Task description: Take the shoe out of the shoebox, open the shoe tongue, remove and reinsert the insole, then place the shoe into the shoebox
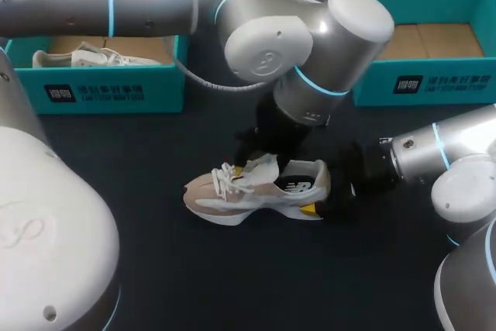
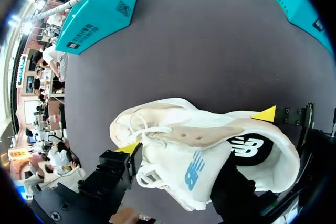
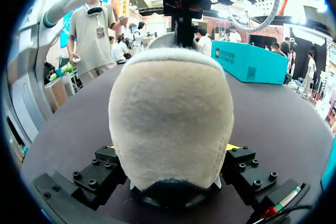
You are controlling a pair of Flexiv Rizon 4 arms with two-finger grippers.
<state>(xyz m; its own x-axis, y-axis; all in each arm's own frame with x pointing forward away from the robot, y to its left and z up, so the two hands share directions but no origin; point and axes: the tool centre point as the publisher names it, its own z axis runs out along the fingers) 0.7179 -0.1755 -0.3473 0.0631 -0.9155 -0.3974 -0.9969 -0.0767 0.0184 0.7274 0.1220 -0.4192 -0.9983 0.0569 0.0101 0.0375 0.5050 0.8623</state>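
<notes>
Dark counter (image 1: 108, 153) carries the shoe (image 1: 256, 191) at its middle. Left wrist view: the left pincer (image 2: 178, 162) grasps the raised tongue (image 2: 185, 170) from two sides. Right wrist view: the right pincer (image 3: 170, 148) is clenched on the shoe at its heel (image 3: 170, 114). Pulling the tongue too hard could, I think, drag the shoe from that hold.

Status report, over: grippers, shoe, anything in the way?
Left gripper shut on raised tongue. Right gripper shut on shoe at heel. Shoe upright on table. Second shoe in left shoebox, out of the way.
</notes>
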